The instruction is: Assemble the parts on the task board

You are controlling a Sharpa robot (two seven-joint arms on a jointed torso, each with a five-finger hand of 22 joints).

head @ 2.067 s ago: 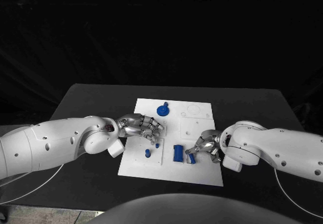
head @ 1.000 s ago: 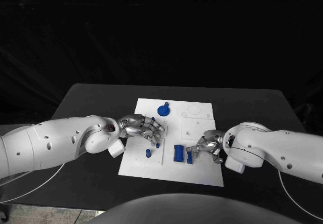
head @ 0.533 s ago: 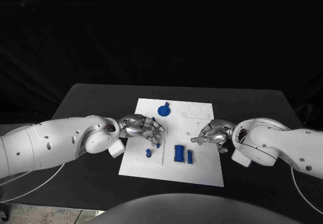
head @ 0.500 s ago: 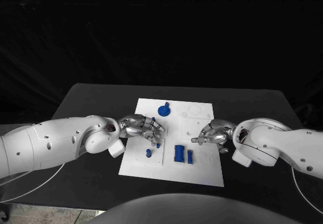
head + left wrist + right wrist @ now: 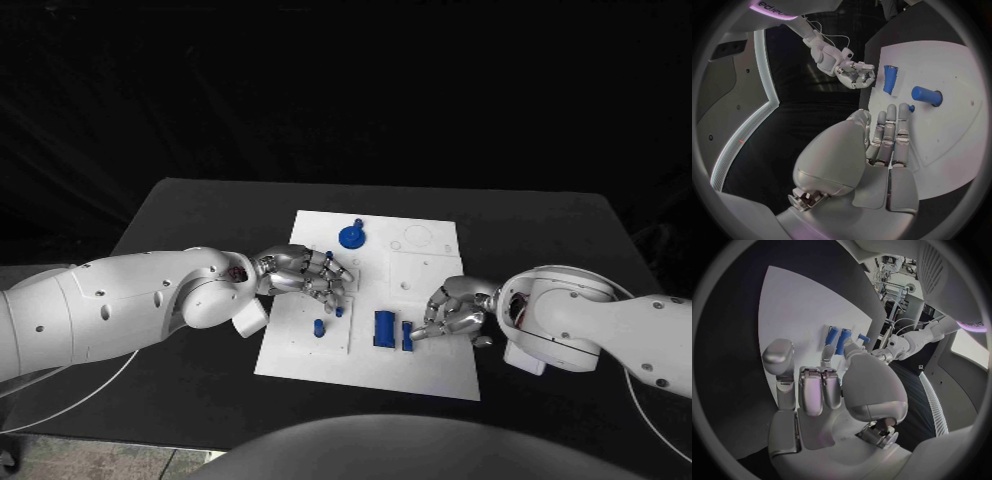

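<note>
- Small blue bar [image 5: 407,337] at board's [image 5: 433,375] 5 o'clock: likely light, stiff, slippery; best pinched across long sides.
- Right hand [image 5: 450,312] touching it, fingers curled, grasp uncertain.
- Left hand [image 5: 306,272] loosely curled, holding nothing.

Task board [image 5: 418,262] with blue pieces between left hand [image 5: 304,273] and right hand [image 5: 456,313]

Setting: robotics laboratory or test cell. Evidence: a black table [image 5: 202,215] in the frame's centre stood before black curtain backdrop [image 5: 346,90] filling the upper half; metal equipment racks [image 5: 893,277] with cabling showed at the right wrist view's upper rim.
</note>
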